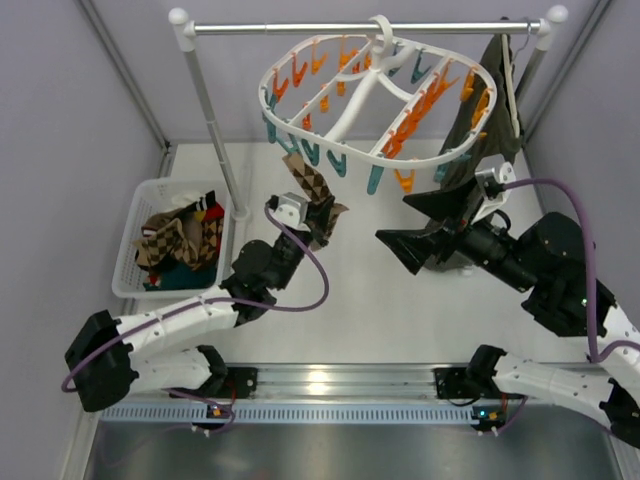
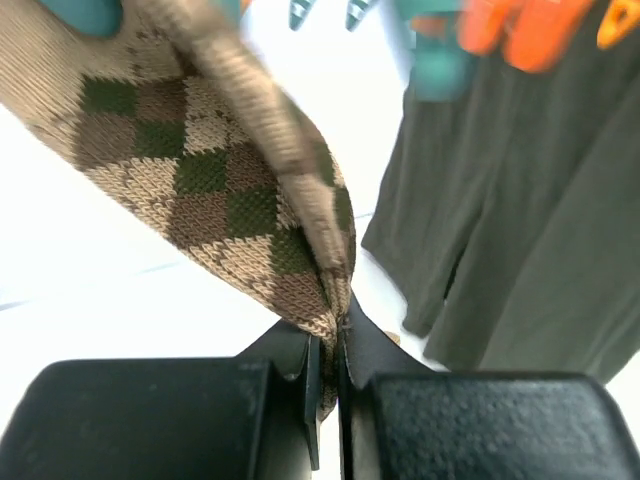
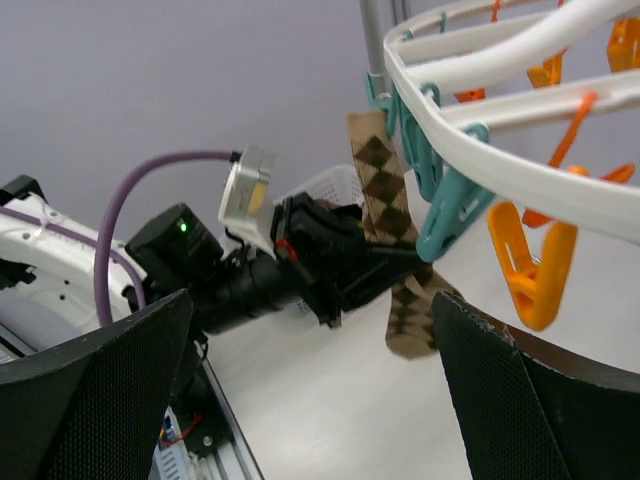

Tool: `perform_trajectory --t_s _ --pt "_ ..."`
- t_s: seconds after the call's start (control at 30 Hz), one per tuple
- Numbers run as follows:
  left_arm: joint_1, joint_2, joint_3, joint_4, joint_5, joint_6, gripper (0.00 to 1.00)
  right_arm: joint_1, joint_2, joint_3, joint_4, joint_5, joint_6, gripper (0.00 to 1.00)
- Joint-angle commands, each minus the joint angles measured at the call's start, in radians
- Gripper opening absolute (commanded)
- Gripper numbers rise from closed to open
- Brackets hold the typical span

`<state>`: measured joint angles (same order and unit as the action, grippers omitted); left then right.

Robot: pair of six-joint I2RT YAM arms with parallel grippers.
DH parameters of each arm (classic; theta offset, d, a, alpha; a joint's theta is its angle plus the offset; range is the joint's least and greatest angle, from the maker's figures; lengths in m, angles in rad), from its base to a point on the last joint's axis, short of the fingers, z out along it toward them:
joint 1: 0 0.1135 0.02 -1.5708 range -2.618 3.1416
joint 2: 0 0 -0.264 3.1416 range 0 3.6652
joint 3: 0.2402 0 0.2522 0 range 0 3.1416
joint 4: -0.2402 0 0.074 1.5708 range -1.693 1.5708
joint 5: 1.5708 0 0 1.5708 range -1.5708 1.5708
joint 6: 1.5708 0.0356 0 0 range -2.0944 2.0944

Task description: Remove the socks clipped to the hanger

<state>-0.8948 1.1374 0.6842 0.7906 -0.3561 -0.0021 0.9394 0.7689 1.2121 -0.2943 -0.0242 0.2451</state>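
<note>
The large white plastic oval ring hanger (image 1: 352, 107) (image 3: 520, 150), fitted with orange and teal pegs, is hung by its hook from a metal rail (image 1: 300, 29) at the far side of the white worktop (image 1: 350, 320); one brown-and-tan argyle fabric sock (image 1: 312, 190) (image 2: 200, 180) (image 3: 385, 185) is seen hanging from the near-left part of the ring, its top held under a teal peg (image 3: 383, 100); the left tool (image 1: 322, 215) (image 2: 330, 370) (image 3: 400, 258) is clamped on this sock partway down, the fingers pressed together with the knit pinched between them and the toe end left dangling below; the right tool (image 1: 392, 218) (image 3: 320, 400) is held near the middle of the worktop, under the near-right rim, its black fingers spread wide apart with nothing between them; a white plastic basket (image 1: 135, 270) at the left holds more patterned socks (image 1: 185, 240); a dark olive green garment (image 1: 480, 110) (image 2: 520, 200) is hung at the far right of the rail.
</note>
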Motion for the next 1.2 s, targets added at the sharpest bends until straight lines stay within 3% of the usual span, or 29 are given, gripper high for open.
perform_trajectory --t_s 0.0,0.27,0.4,0.57,0.8,1.17 --pt "-0.108 0.014 0.018 0.067 -0.191 0.121 0.0 -0.01 0.036 0.081 0.006 -0.048 0.02 0.99" --pt "-0.262 0.125 0.109 0.067 -0.403 0.241 0.0 -0.01 0.115 0.239 -0.072 -0.074 -0.007 0.98" --pt "-0.308 0.217 0.19 0.067 -0.523 0.344 0.0 -0.01 0.229 0.345 -0.161 -0.066 -0.036 0.95" --pt "-0.328 0.254 0.192 0.067 -0.537 0.356 0.0 -0.01 0.39 0.506 -0.288 -0.003 -0.073 0.9" --pt "-0.328 0.252 0.144 0.067 -0.524 0.326 0.0 -0.008 0.59 0.714 -0.411 -0.005 -0.113 0.71" --pt "-0.328 0.188 0.083 0.067 -0.497 0.301 0.0 -0.008 0.691 0.759 -0.407 0.09 -0.181 0.69"
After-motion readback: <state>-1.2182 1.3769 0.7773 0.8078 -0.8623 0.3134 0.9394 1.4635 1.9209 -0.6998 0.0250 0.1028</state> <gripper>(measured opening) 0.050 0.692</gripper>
